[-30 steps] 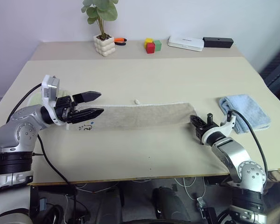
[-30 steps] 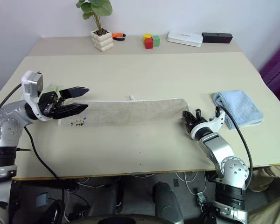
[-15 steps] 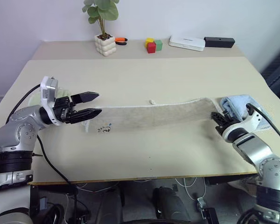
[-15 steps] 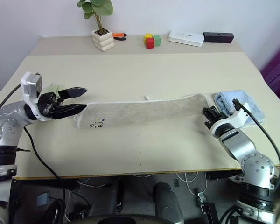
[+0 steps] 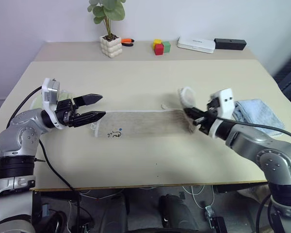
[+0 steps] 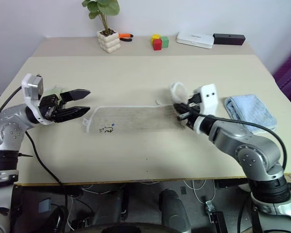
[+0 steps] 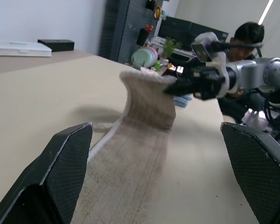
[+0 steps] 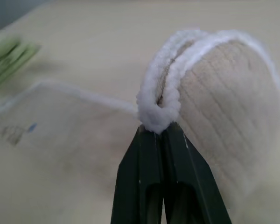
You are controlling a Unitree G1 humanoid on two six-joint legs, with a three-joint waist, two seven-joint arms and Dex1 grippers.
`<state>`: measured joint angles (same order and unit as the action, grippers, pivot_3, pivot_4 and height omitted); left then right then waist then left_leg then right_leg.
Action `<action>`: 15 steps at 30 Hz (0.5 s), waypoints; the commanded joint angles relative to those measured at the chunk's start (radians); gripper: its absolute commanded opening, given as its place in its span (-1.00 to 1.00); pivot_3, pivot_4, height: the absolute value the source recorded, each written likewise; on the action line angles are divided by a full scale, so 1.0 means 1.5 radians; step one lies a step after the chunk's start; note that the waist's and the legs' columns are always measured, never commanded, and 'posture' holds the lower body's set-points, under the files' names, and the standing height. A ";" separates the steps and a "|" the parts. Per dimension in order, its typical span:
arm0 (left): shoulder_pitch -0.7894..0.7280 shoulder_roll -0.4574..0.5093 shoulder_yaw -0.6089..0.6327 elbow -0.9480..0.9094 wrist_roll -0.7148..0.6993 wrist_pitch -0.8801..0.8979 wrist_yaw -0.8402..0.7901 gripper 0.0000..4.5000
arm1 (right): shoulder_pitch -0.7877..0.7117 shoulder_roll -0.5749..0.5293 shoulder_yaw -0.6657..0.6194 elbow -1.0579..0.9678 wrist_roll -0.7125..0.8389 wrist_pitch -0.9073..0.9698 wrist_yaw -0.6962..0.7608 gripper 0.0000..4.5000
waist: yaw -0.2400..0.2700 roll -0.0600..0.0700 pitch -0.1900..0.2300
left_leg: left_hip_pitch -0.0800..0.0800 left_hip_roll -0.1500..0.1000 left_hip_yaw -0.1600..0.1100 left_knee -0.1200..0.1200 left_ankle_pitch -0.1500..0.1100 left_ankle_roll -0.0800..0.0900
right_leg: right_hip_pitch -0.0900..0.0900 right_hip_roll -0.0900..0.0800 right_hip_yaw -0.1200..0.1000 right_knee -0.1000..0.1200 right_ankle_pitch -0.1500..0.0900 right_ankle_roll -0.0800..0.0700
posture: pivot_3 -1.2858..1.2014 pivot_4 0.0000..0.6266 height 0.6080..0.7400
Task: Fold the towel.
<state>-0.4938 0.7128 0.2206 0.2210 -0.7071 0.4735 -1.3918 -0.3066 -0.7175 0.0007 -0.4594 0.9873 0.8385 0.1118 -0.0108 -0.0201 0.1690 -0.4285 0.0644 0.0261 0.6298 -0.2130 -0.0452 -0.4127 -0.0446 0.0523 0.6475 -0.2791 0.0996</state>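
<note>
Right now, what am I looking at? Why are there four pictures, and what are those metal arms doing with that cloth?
Those are a robot's two arms. Each ends in a gripper, like a two-finger hand. Two pictures come from cameras in the robot's head, looking down at the table. The other two come from small cameras on its wrists. The right gripper is pinched shut on one end of the towel, lifting it so it curls up. The rest lies flat. The left gripper is open and holds nothing. Also on the table: a blue towel, a potted plant, coloured blocks and a white box.
</note>
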 commanded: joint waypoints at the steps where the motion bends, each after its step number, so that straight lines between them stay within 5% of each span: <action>1: 0.009 0.009 0.023 -0.030 -0.010 -0.002 0.004 1.00 | -0.013 -0.009 0.037 -0.038 -0.052 0.006 0.059 -0.99 | -0.002 0.000 0.000 | 0.000 0.000 0.000 0.000 0.000 0.000 | 0.000 0.000 0.000 0.000 0.000 0.000 | 0.03 -0.52 1.00; 15: 0.041 0.010 0.039 -0.080 -0.030 0.017 0.033 1.00 | -0.025 0.080 0.132 -0.007 -0.211 0.008 0.125 -0.99 | -0.001 0.000 0.000 | 0.000 0.000 0.000 0.000 0.000 0.000 | 0.000 0.000 0.000 0.000 0.000 0.000 | 0.03 -0.52 1.00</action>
<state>-0.4339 0.7134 0.2507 0.1330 -0.7315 0.4967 -1.3449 -0.3381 -0.6045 0.1985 -0.4575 0.7028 0.8662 0.2896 -0.0124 -0.0203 0.1691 -0.4284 0.0645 0.0261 0.6300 -0.2130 -0.0452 -0.4131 -0.0441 0.0522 0.6481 -0.2791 0.0996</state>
